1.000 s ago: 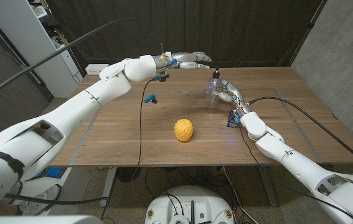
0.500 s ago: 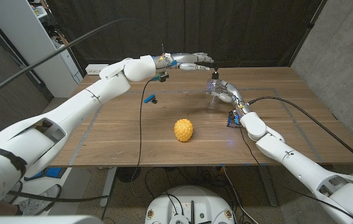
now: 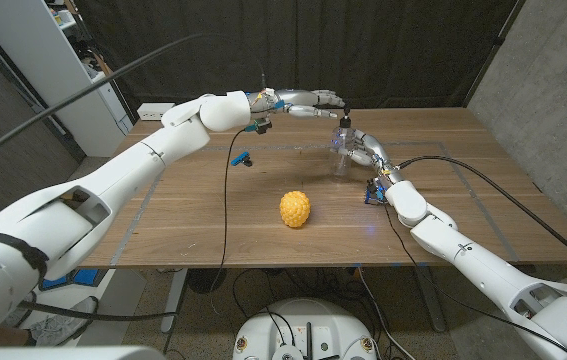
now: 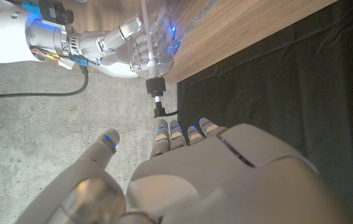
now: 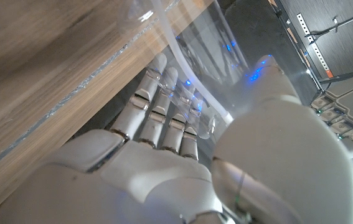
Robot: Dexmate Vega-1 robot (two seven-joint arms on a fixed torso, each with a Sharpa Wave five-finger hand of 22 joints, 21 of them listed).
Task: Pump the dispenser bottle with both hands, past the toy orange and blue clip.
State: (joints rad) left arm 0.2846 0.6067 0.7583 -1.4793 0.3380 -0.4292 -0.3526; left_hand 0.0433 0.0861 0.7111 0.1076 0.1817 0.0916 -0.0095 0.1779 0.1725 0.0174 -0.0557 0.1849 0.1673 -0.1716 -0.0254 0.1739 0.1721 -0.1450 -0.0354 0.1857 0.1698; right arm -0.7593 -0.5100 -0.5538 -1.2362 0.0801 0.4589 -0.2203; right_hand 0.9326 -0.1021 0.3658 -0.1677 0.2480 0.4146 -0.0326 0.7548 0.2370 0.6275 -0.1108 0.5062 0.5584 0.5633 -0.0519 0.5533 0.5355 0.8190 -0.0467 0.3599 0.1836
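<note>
A clear dispenser bottle [image 3: 340, 155] with a black pump head [image 3: 344, 121] stands upright at the table's far middle. My right hand [image 3: 361, 148] grips its body from the right; its fingers wrap the clear plastic [image 5: 207, 56] in the right wrist view. My left hand [image 3: 308, 100] reaches in from the left with its fingers stretched out, the tips just above the pump head [image 4: 159, 107]; I cannot tell if they touch it. The yellow-orange toy orange [image 3: 295, 209] lies nearer me at mid-table. The blue clip [image 3: 244, 157] lies left of the bottle.
A black cable [image 3: 227, 205] hangs from my left forearm down across the table beside the clip. A power strip [image 3: 153, 110] sits at the far left edge. A white shelf [image 3: 68, 60] stands left of the table and a concrete wall [image 3: 553, 90] on the right.
My left hand has moved a little lower, keeping its fingertips over the pump head. The right hand and the bottle have stayed in place.
</note>
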